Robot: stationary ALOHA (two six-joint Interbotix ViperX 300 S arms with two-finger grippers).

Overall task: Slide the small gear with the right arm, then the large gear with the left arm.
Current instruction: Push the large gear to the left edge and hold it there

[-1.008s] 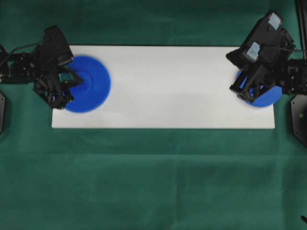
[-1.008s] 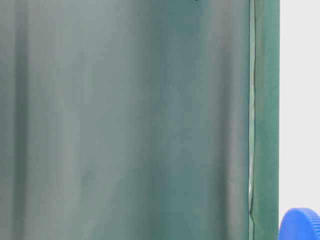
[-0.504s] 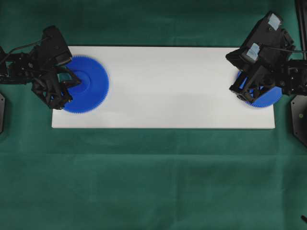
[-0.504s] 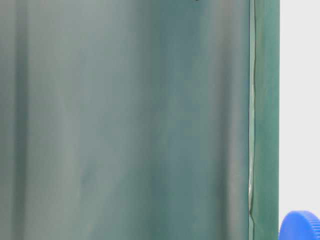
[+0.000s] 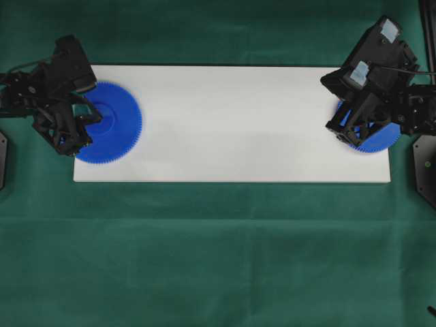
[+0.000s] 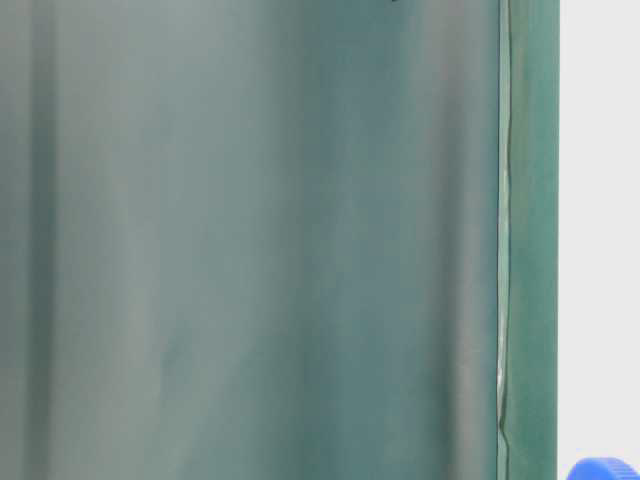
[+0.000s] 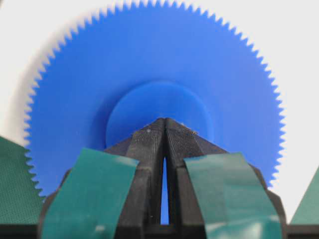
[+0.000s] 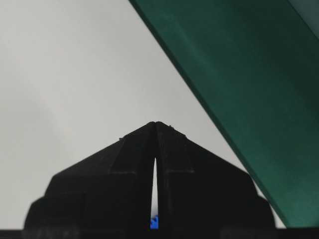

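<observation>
Clenched left claw [image 7: 165, 121] presses large gear [image 5: 109, 122] on white board [image 5: 238, 122], green cloth [image 5: 218, 252] around.

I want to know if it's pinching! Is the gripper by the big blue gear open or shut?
Shut. In the left wrist view the left gripper has its fingertips touching at the tip, resting on the large gear's raised hub, with nothing between them.

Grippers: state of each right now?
Left gripper: closed, tips pressed on the large gear hub, gripping nothing.
Right gripper: closed, empty, over the small gear.
</observation>
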